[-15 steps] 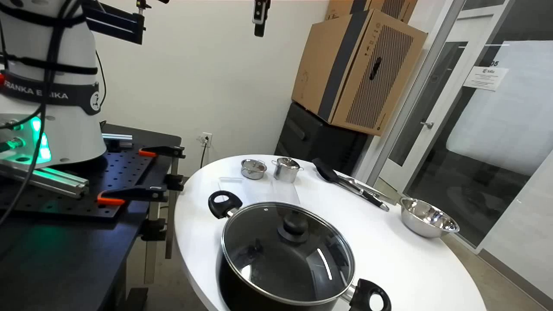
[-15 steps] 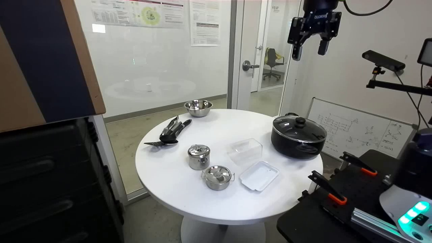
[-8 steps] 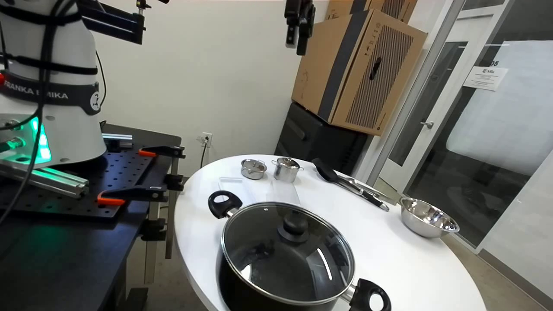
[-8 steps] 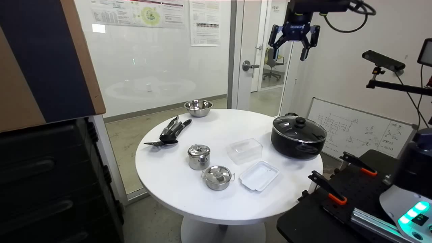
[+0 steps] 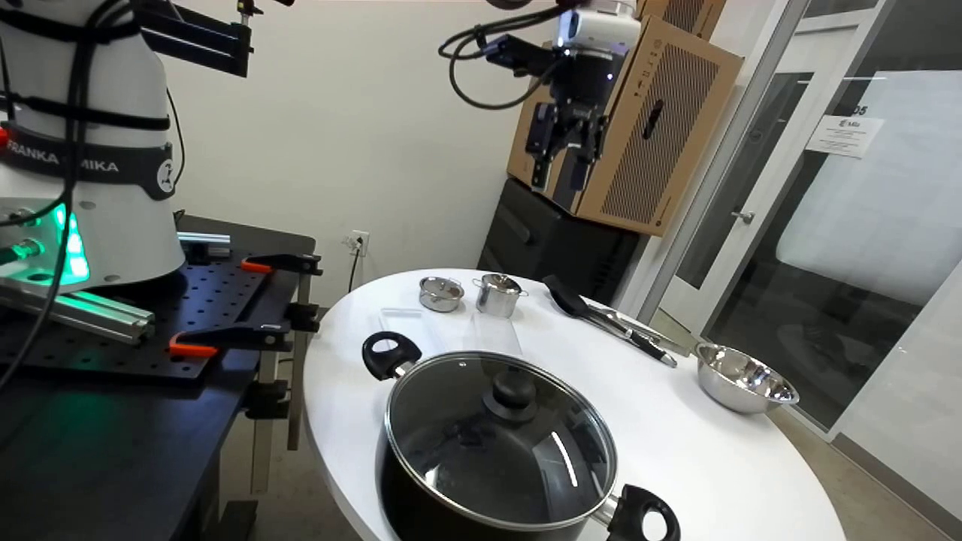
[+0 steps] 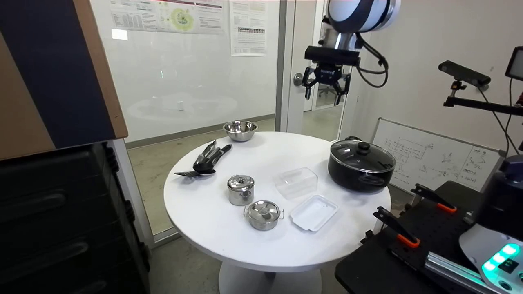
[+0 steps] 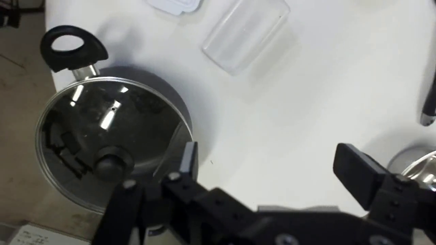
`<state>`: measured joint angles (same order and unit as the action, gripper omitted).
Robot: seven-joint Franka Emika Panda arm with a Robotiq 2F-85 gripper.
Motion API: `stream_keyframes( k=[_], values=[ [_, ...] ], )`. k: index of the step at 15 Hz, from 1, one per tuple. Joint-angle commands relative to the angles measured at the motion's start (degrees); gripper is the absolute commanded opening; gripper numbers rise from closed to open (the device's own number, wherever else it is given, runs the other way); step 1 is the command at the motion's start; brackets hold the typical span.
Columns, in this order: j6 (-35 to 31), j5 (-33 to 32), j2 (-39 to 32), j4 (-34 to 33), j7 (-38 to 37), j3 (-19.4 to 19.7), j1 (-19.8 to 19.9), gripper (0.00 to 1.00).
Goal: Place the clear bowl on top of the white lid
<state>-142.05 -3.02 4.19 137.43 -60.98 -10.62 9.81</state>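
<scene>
The clear bowl is a see-through rectangular tub (image 6: 297,183) on the round white table; I cannot tell which way its opening faces. It also shows in the wrist view (image 7: 247,34) and faintly in an exterior view (image 5: 494,334). The white lid (image 6: 314,213) is a low, rounded-rectangular tray lying flat beside it, apart from it. Only its edge shows at the top of the wrist view (image 7: 175,4). My gripper (image 6: 322,98) is open and empty, high above the table, pointing down. In the wrist view its jaws (image 7: 265,148) stand wide apart with bare table between them.
A large black pot (image 6: 347,175) with a glass lid stands close to the tub. Two small steel pots (image 6: 241,195) stand on its opposite side. Black utensils (image 6: 206,165) and a steel bowl (image 6: 240,132) lie toward the table's rim. Cardboard boxes (image 5: 646,128) stand behind the table.
The arm has swung and lowered: the gripper moved left and down in one exterior picture, right and down in another. It has stayed open in the last half second. The table objects have not moved.
</scene>
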Motion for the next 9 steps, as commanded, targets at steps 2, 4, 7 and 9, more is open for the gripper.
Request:
stream_keyframes(
  k=[2,4,7,9],
  values=[
    [-8.5,-4.5,-10.7,-3.8,-18.4,4.7,-5.1,1.00],
    [-7.4,-2.4,-8.8,-2.0,-14.5,6.6,-6.7,1.00],
    [-8.1,-3.3,-10.9,-3.1,-19.1,7.9,-8.2,1.00],
    [-9.5,-1.9,-10.5,-2.7,-20.2,7.8,-8.3,1.00]
  ],
)
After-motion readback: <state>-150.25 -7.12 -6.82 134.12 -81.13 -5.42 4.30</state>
